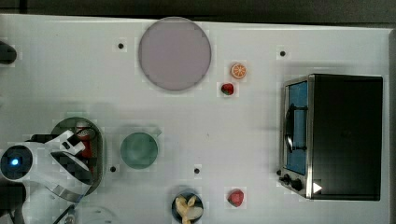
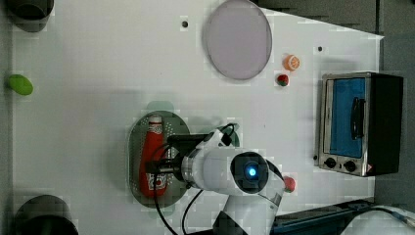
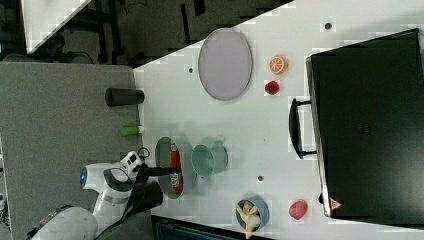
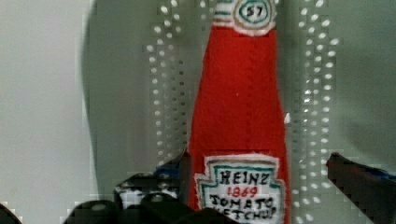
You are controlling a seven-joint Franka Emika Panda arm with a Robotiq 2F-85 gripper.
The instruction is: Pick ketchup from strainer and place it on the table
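A white tabletop (image 1: 56, 60) with a few small dark holes carries everything here. At the top view's left, the white robot arm (image 1: 44, 163) reaches over a pale green strainer (image 1: 58, 127), and its pincer (image 2: 164, 164) sits low over the ketchup bottle (image 2: 152, 156). The bottle lies flat inside the strainer, cap toward the far side in the left view, label end toward the near side. In the wrist view the red body of the ketchup (image 4: 238, 107) lies between the dark fingers (image 4: 359, 179); the one on one side sits right against the label, the other stands apart from the bottle, so the pincer is spread wider than the bottle and holds nothing.

Just to the right of the strainer in the top view stands a teal cup (image 1: 138, 150). Farther right, a round grey plate (image 1: 174, 53) lies near the far edge. At the near edge is a small bowl of yellow pieces (image 1: 187, 207), then a red toy fruit (image 1: 236, 197). An orange slice (image 1: 238, 71) and a strawberry (image 1: 227, 88) lie right of the plate. A toaster oven (image 1: 332, 135) stands at the top view's right.
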